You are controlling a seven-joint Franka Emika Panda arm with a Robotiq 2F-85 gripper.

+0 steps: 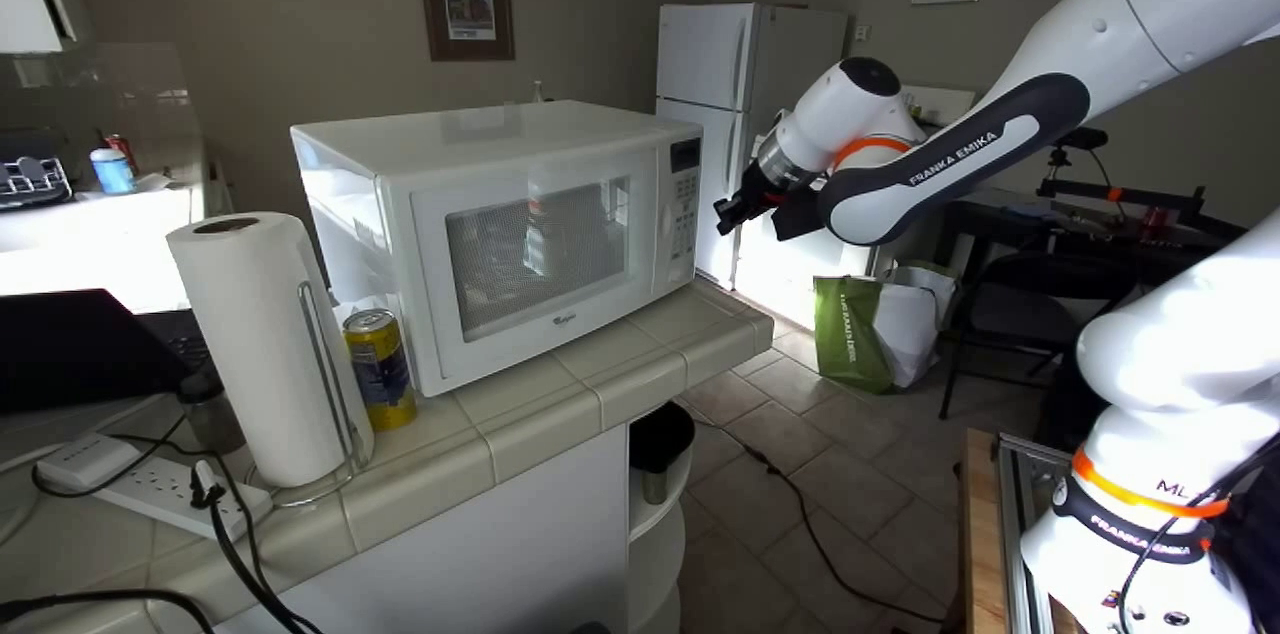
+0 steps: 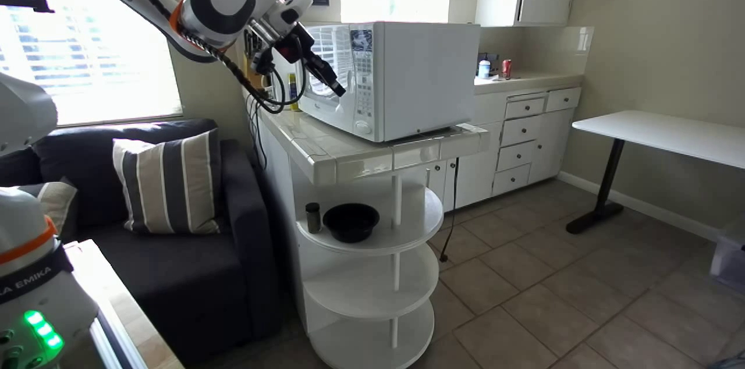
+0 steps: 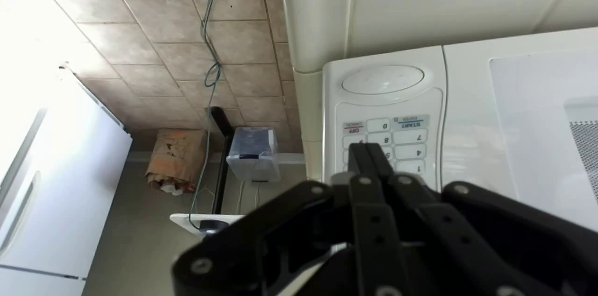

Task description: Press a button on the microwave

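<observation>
The microwave is a large white box with a grey window door; it shows in both exterior views (image 1: 450, 139) (image 2: 428, 78) and at the right of the wrist view (image 3: 472, 146). Its narrow control strip (image 1: 684, 214) (image 2: 364, 84) has a dark display at the top and a number keypad (image 3: 410, 151), upside down in the wrist view. My gripper (image 1: 725, 216) (image 2: 337, 89) (image 3: 366, 146) is shut and empty, with fingertips together. It points at the strip with a small gap in an exterior view. In the wrist view the tips overlap the 9 and 5 keys and hide the 6.
The microwave stands on a tiled counter (image 1: 530, 384) (image 2: 361, 165) near its end. A paper towel roll (image 1: 265, 344) and a yellow can (image 1: 380, 369) stand by its far side from the strip. Round shelves (image 2: 407, 235) below hold a black bowl (image 2: 351, 222). A white fridge (image 1: 700, 64) stands behind.
</observation>
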